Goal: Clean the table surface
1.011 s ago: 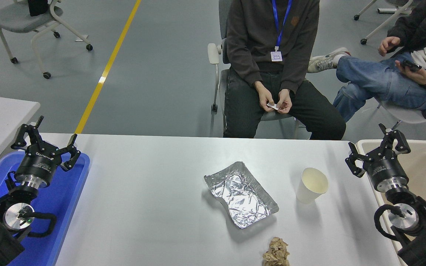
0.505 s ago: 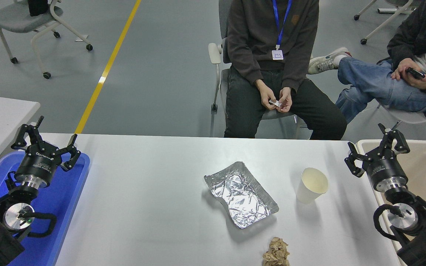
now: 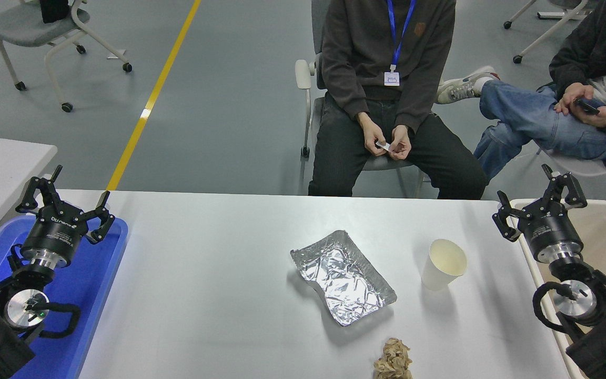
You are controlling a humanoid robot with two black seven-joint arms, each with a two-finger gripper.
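Hovering open right gripper point(image 3: 538, 202), foil tray point(image 3: 342, 277) on table surface point(image 3: 203, 295)

Black arms, silver wrist rings, looped black cables.

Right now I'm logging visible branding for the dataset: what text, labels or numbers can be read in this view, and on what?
Pale lettering on the left black end effector: too small and turned to read.
Pale lettering on the right black end effector: blurred, unreadable.
Crumpled silver foil tray, white paper cup, white tabletop: no print.
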